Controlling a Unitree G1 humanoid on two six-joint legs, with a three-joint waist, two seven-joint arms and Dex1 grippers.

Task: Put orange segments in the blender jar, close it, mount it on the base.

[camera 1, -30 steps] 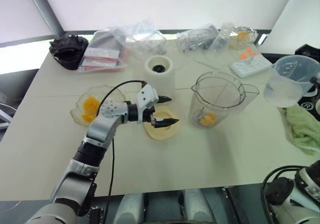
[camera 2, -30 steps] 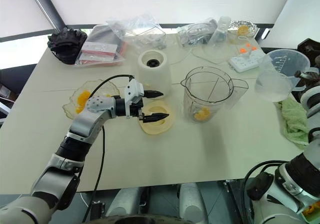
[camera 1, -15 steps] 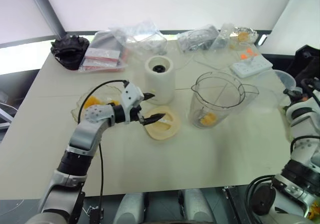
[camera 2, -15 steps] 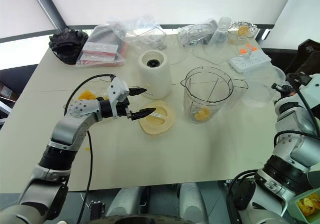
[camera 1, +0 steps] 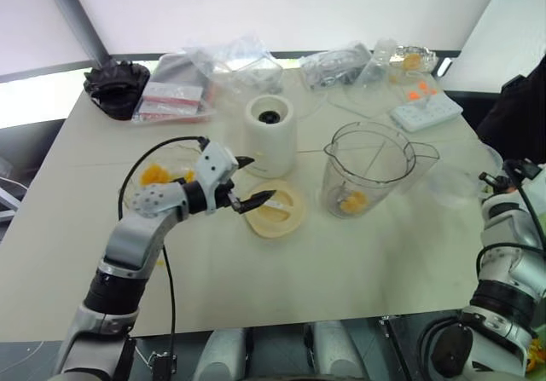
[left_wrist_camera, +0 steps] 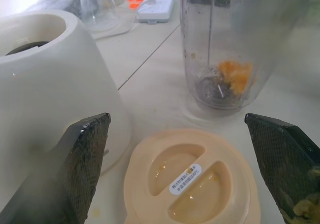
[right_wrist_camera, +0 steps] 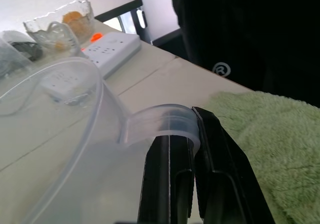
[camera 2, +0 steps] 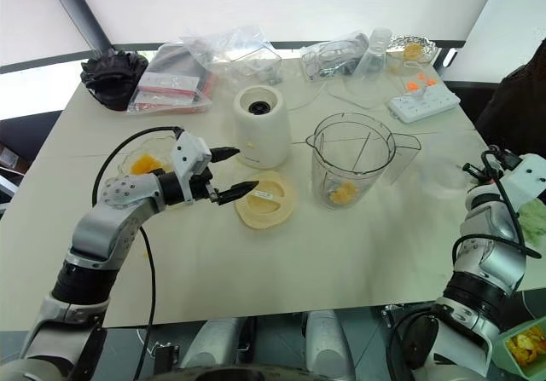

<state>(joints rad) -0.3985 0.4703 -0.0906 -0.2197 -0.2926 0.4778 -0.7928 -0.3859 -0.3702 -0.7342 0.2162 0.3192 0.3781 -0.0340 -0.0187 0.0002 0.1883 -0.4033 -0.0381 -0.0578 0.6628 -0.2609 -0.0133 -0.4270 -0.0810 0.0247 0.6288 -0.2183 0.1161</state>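
Left gripper (camera 2: 223,174) hangs wide apart, empty, just left of the lid (camera 2: 265,204), which lies flat on the bench (camera 2: 341,253) in front of the base (camera 2: 260,126). Blender jar (camera 2: 351,159) stands uncapped right of the lid, a few orange segments (camera 2: 343,193) at its bottom; more sit in the glass bowl (camera 2: 141,161) left of the lid.

Right gripper (right_wrist_camera: 192,151) is clamped on the handle of a clear measuring cup (right_wrist_camera: 60,129) at the bench edge, well right of the jar.

Risks:
- The lid is flat and low, so the fingers likely skid it into the base instead of gripping.
- The left arm's cable could snag the bowl.
- The cup could tip off the bench edge.
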